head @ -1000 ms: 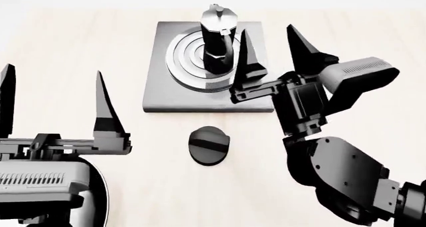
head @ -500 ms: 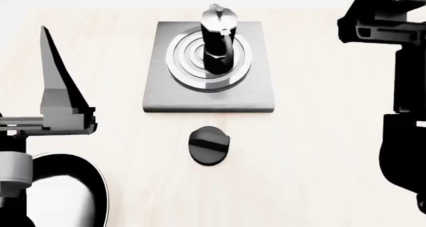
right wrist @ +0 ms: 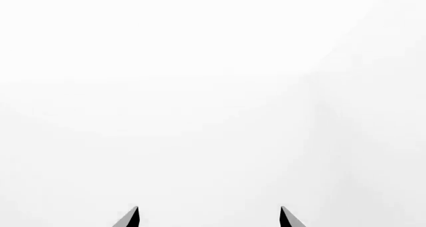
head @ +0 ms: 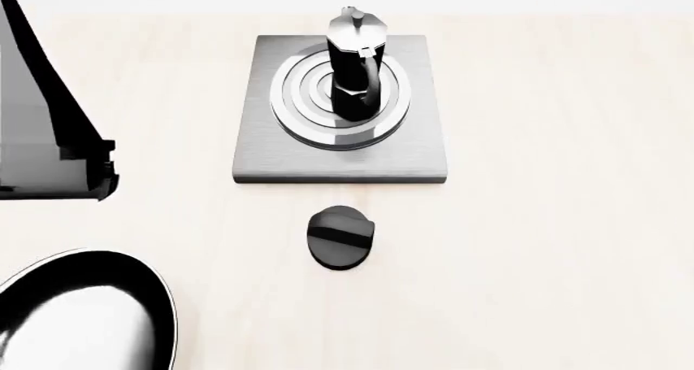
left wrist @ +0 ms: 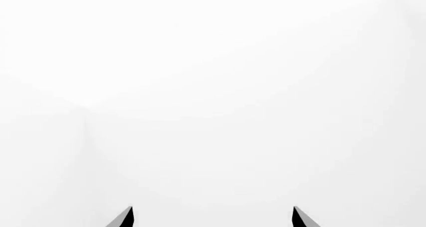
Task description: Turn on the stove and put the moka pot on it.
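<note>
Black moka pot upright on the stove — well apart from both claws, left claw and right claw spread, empty.

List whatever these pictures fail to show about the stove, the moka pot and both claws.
- Stove: head view shows nothing to tell on from off.
- Black knob: no setting mark is readable.
- Moka pot: its base hides the burner's centre.
- Left claw: only fingertips in its wrist view; head view crops it.
- Right claw: absent from head view; only fingertips show.
- Frying pan: cropped.
</note>
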Controlling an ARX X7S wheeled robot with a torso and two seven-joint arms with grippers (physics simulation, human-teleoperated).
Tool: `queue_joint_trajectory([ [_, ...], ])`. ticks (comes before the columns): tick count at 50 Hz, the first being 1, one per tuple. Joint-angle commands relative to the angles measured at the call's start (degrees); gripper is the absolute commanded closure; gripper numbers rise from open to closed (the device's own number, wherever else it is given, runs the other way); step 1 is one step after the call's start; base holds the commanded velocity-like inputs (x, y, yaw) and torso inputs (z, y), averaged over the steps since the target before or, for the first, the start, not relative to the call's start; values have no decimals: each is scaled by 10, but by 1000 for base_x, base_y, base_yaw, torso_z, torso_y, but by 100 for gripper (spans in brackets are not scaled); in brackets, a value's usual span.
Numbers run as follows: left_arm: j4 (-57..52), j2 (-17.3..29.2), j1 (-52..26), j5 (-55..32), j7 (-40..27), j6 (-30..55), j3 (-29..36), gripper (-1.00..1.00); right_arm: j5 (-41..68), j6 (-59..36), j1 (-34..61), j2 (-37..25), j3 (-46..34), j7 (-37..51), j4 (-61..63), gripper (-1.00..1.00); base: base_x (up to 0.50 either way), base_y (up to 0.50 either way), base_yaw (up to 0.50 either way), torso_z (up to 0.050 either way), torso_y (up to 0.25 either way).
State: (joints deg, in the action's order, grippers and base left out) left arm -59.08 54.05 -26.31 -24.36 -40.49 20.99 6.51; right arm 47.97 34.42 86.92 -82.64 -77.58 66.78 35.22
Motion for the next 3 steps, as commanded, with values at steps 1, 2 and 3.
queue_joint_trajectory([
  [1,-8,140,-76,-63,-135,-50,102,-100,-5,-6,11,-73,16,19,48,-100,0,0,0,0,0],
  [2,-9,149,-88,-64,-142,-53,117,-100,-8,-9,12,-73,17,24,51,-100,0,0,0,0,0],
  [3,-8,155,-96,-65,-149,-58,128,-100,-9,-8,12,-73,18,25,52,-100,0,0,0,0,0],
])
